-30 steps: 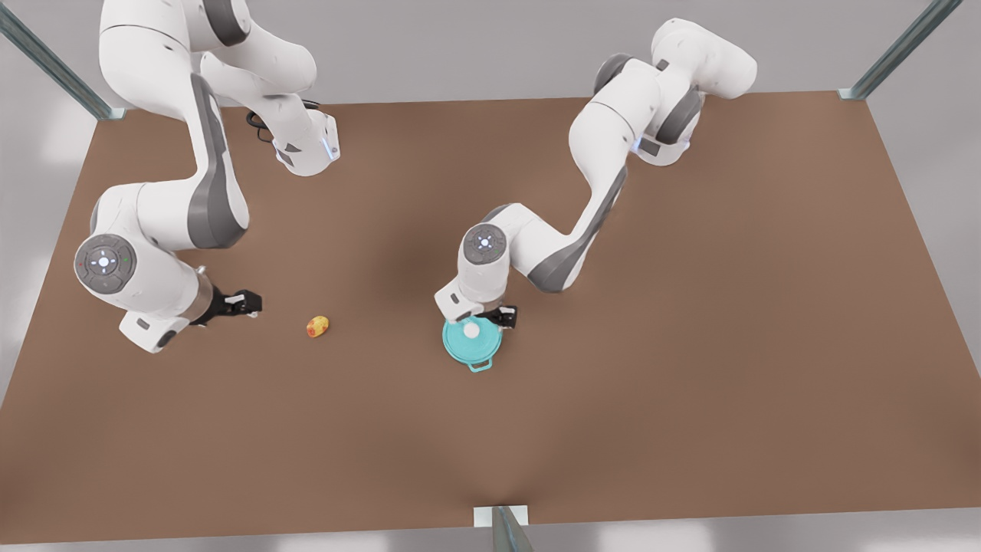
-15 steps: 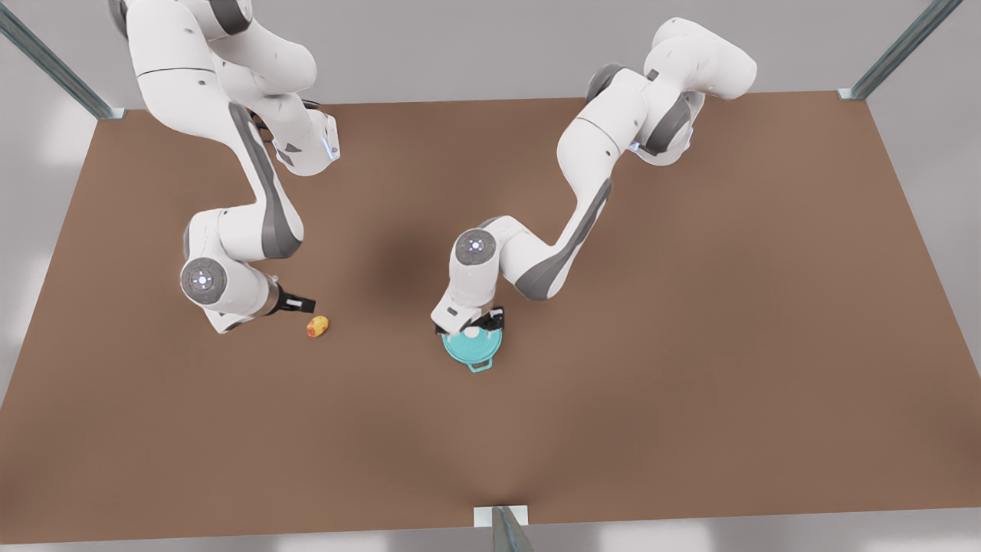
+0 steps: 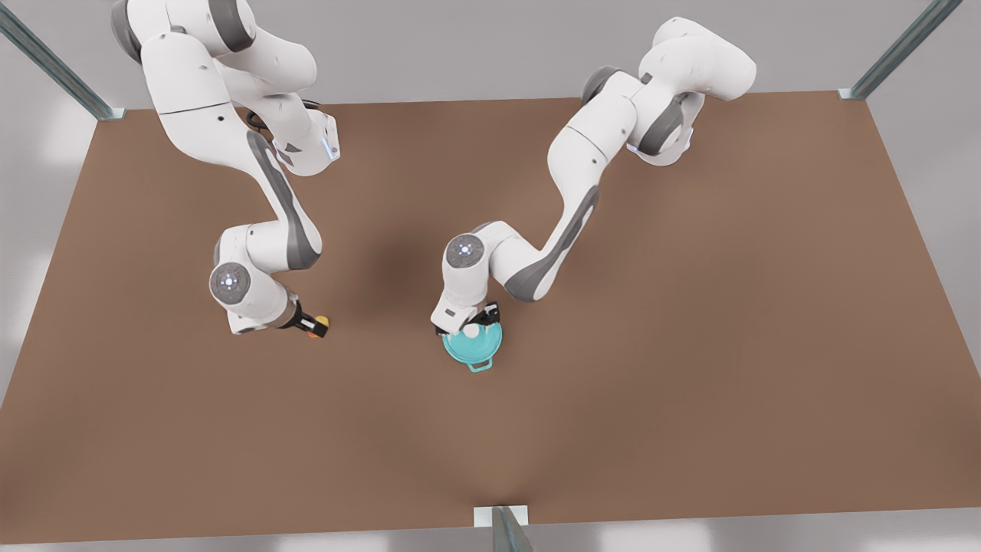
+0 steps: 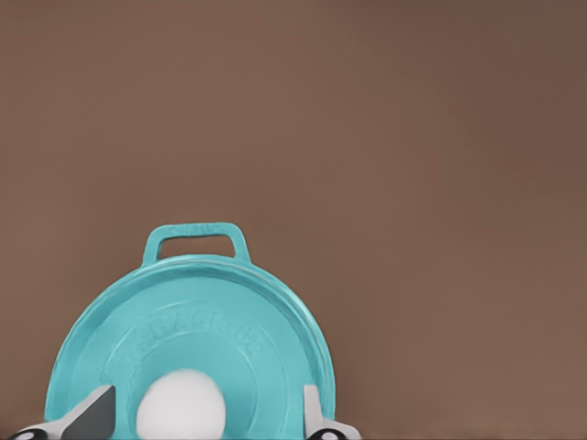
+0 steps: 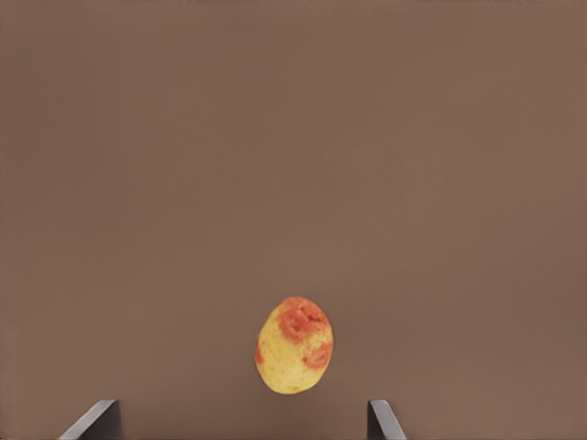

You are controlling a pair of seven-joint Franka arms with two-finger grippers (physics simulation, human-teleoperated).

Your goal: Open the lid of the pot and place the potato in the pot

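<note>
The teal pot lid (image 3: pixel 477 347) (image 4: pixel 193 344) sits shut on the pot, whose loop handle (image 3: pixel 480 366) (image 4: pixel 195 240) sticks out. My left gripper (image 3: pixel 469 326) (image 4: pixel 202 417) hangs just over the lid, open, its fingers (image 4: pixel 94 414) on either side of the white knob (image 4: pixel 181 405) without touching it. The potato (image 3: pixel 323 321) (image 5: pixel 294 345), yellow with red patches, lies on the table at the front view's left. My right gripper (image 3: pixel 314 328) (image 5: pixel 240 420) is right above it, open, and partly covers it in the front view.
The brown table (image 3: pixel 690 307) stretches wide around both things. Both arms' bases stand at its far edge. A metal post (image 3: pixel 506 529) rises at the near edge, and frame posts (image 3: pixel 897 50) stand at the far corners.
My right gripper has swung from the front view's left over to the potato and come down above it. My left gripper has sunk closer onto the lid's knob.
</note>
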